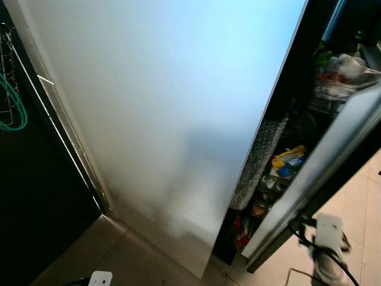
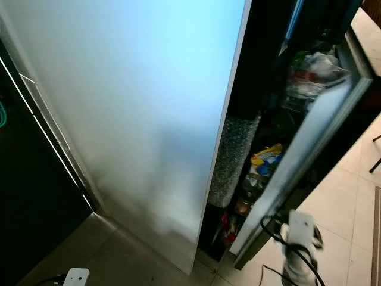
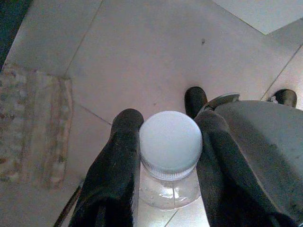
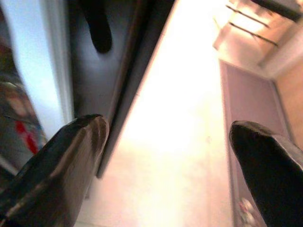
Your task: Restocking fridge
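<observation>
At two o'clock before us, the fridge door stands partly open, its shelves crowded. Our left gripper clamps a capped bottle low over the floor. Our right gripper is spread empty beside the door. Nothing is stocked yet; the bottle must go in.

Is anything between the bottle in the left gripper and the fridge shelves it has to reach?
Partly. The left gripper is shut on the bottle, low over the floor. The fridge door is only part open, leaving a narrow gap to the stocked shelves; the open right gripper is beside its edge.
</observation>
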